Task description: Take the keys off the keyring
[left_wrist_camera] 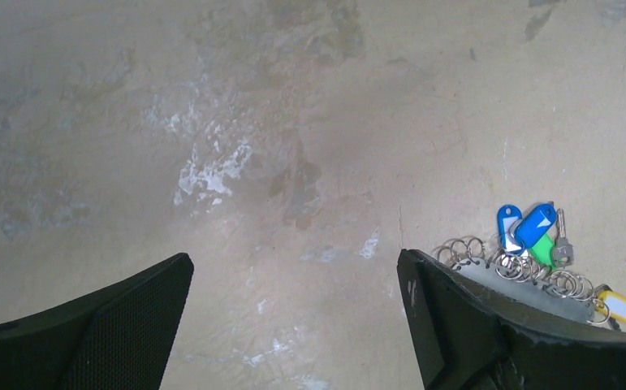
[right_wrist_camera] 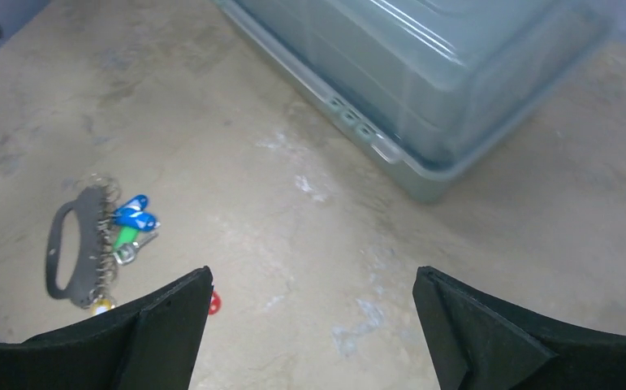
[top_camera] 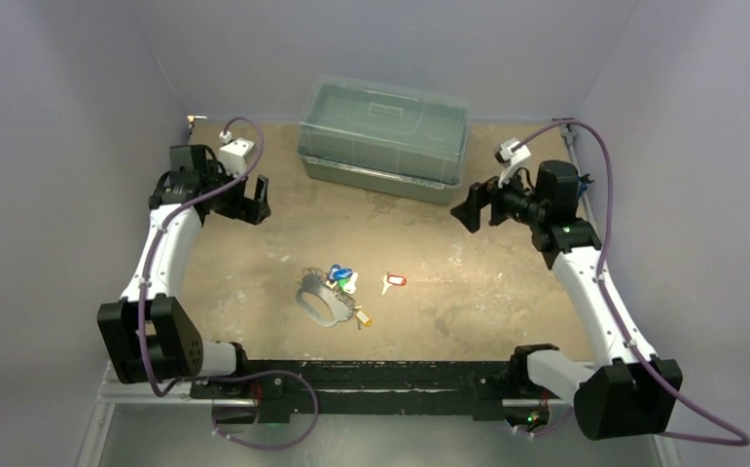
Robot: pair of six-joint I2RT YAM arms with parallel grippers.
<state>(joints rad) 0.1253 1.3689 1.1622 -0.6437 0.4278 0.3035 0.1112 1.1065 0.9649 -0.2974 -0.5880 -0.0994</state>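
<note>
Starting at the near edge, a black rail (top_camera: 380, 375) carries both arm bases, with purple cables (top_camera: 254, 428) looping below it. Just beyond, about midway across the mottled tan table (top_camera: 254, 282), lies the keyring (top_camera: 320, 304). Its grey strap loop (left_wrist_camera: 537, 288) lies flat, and a tangle of small metal rings (left_wrist_camera: 464, 248) runs along one edge. The keys (top_camera: 341, 278) are bunched against the strap's far side. Two have blue tags (left_wrist_camera: 527, 226) that overlap, and a green one (left_wrist_camera: 543, 248) is tucked under them. A yellow tag (left_wrist_camera: 620, 306) sits at the strap's other end (whether each is actually threaded on a ring is too fine to tell). A red-tagged key (top_camera: 395, 281) lies alone on the table, to the right of the bunch and clearly apart from it.

Farther back, both arms reach out over bare table. The left gripper (top_camera: 244, 199) hangs above the left side with its fingers spread wide and nothing between them. In its wrist view only stained tabletop fills the gap. The right gripper (top_camera: 475, 207) mirrors it on the right, equally spread and empty, and the red tag just peeks out beside one finger (right_wrist_camera: 163, 325) in its own view. Neither gripper touches the keyring — both are well away from it.

At the far edge stands a translucent grey-green lidded bin (top_camera: 383, 136), set slightly askew to the back wall.
</note>
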